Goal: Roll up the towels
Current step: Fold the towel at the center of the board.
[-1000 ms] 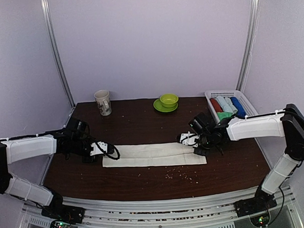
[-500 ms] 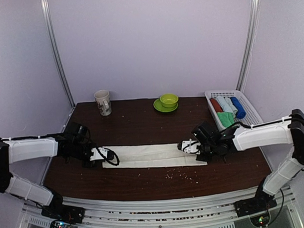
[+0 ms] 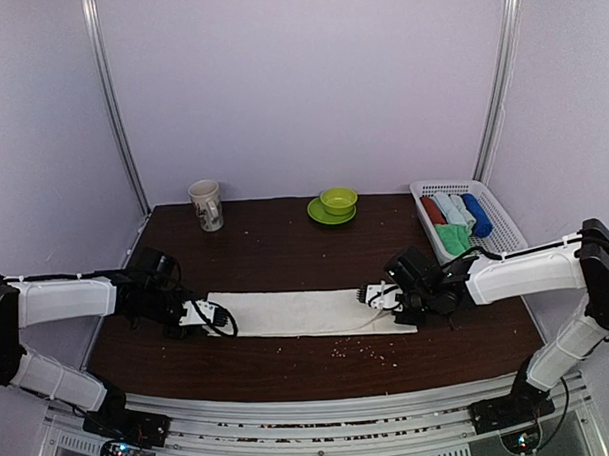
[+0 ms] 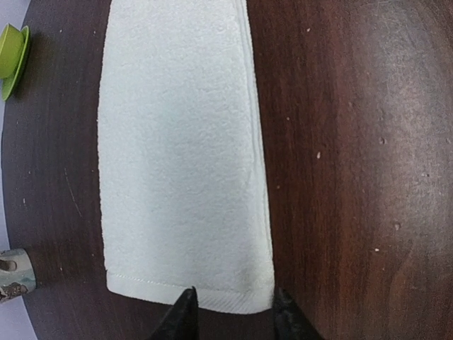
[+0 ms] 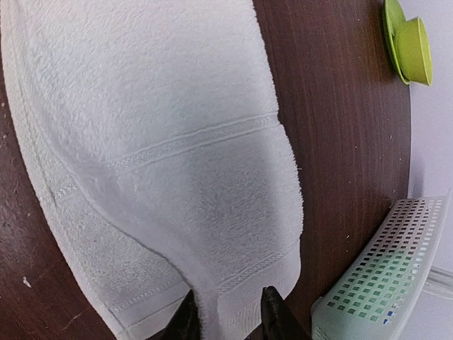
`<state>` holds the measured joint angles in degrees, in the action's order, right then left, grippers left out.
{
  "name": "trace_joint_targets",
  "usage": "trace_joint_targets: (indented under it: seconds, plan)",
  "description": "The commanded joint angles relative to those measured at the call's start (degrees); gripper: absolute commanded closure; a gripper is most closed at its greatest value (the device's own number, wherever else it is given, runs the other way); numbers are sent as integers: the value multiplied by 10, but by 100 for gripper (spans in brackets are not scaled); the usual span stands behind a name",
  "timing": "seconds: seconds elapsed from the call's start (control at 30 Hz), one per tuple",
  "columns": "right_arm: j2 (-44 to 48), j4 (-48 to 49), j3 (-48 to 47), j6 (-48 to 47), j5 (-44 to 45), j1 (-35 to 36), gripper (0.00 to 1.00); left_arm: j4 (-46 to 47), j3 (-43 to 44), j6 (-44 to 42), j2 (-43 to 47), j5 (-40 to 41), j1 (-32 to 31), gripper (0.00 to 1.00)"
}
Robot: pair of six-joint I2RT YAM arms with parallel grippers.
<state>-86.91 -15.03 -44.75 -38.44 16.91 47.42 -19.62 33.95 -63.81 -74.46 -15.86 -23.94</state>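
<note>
Both arms have sunk lower since a second ago. The right gripper [image 3: 375, 297] has come down from above the far edge of the cream-white towel [image 3: 297, 312] to the right end of the cloth, and the left gripper [image 3: 214, 315] has eased a little toward the bottom of the overhead view, at the left end.

That towel lies flat as a long folded strip across the middle of the dark table [image 3: 285, 251], slightly below centre in the overhead view. In each wrist view the two dark fingertips stand parted at the bottom edge, with the hemmed end of the cloth lying slack between them. Both grips look released rather than clenched.

The bright green towel [image 3: 450, 239] sits bunched at the near end of the white basket [image 3: 500, 217], right of centre, touching the red, pale blue and dark blue rolls. A mug [image 3: 207, 204] and a green bowl [image 3: 338, 199] stand along the far edge.
</note>
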Motion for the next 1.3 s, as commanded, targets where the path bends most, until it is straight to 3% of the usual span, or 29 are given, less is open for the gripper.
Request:
trace_joint_targets:
  seconds: [0.0,0.27,0.57,0.6,0.63,0.67,0.9,1.03,1.1,1.27]
  plan:
    - [-5,-40,-19,17,14,4,69,-7,1,-12,1,6,4,57]
    - [28,-130,-47,79,28,6,49,-53,25,-33,28,16,4,31]
    - [105,-185,-56,152,78,6,32,-53,73,-18,34,33,13,13]
    - [118,-191,-60,156,76,6,27,-53,81,-12,30,28,15,12]
    - [130,-196,-64,160,73,5,11,-51,89,-3,27,24,17,10]
    - [144,-201,-68,160,65,6,1,-48,96,4,23,19,19,9]
    - [195,-108,-51,218,89,5,0,22,141,94,-33,32,19,2]
    - [128,-112,-102,355,86,-2,0,55,176,161,-86,69,18,2]
    - [94,-118,-124,430,30,-14,0,82,180,190,-100,93,18,2]
    - [55,-85,-102,597,-19,-27,0,122,183,234,-125,126,19,2]
